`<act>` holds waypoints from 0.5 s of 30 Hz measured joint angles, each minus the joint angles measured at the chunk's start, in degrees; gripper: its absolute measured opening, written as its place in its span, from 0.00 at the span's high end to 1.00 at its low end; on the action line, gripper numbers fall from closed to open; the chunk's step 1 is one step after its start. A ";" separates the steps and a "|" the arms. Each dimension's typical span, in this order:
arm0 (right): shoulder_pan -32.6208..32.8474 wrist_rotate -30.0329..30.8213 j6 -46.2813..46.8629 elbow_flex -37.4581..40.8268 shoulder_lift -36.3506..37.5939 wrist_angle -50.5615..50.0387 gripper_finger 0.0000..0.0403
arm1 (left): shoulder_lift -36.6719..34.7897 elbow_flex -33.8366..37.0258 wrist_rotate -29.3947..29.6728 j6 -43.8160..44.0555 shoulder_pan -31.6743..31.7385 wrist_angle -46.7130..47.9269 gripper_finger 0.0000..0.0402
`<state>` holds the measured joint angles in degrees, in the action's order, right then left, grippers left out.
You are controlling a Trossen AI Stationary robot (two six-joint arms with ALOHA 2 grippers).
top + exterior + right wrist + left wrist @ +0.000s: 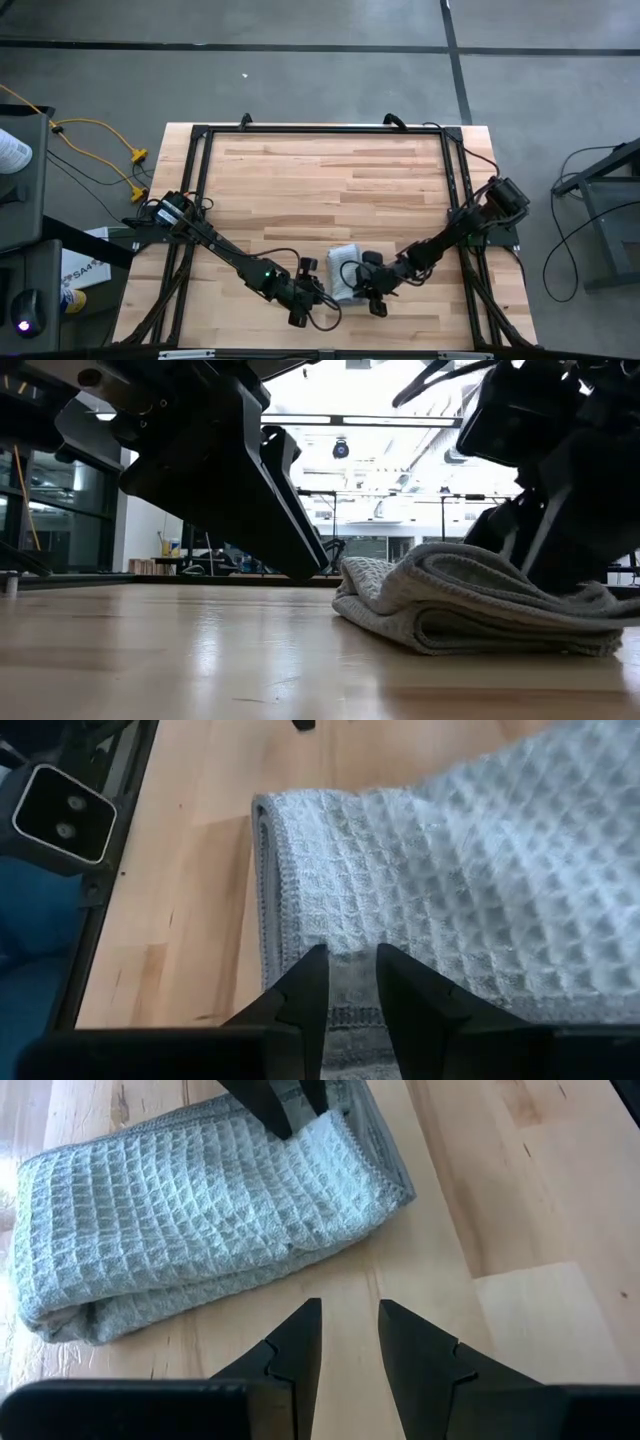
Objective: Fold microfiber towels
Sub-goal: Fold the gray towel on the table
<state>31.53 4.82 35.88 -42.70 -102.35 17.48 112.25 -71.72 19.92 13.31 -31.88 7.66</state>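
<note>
The light grey microfiber towel [345, 268] lies folded into a small thick pad on the wooden table near its front edge. It also shows in the low view [470, 600] and the left wrist view [200, 1220]. My left gripper [350, 1315] hovers just left of the towel over bare wood, its fingers a little apart and empty; in the high view it is at the pad's near left [316, 294]. My right gripper [350, 960] is on the towel's right side [362, 280], part open on the cloth. My right gripper has its two fingers apart on the towel's top, near a corner of the pad. Its fingers [285, 1110] slant down from the table's right. The towel lies on the table, with the top layer slightly raised at the fingers.
Black frame rails [200, 160] run along the table's left, right and far sides. The table's front edge [330, 348] is close behind both grippers. Bare wood [330, 180] fills the far half of the table.
</note>
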 joint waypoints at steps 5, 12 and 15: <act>-0.07 4.09 -3.98 0.00 2.58 0.01 0.80 | 0.00 0.00 0.59 -1.21 0.02 -0.04 0.75; -3.51 3.85 -8.08 -0.02 2.98 4.41 0.80 | 0.00 0.00 0.62 -1.49 0.02 -0.10 0.75; -5.34 2.08 -8.92 0.08 2.47 4.04 0.80 | 0.00 0.00 0.63 -1.49 0.02 -0.04 0.75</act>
<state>26.19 6.90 26.96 -42.62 -99.88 21.51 112.25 -71.72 20.56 11.81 -31.86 7.62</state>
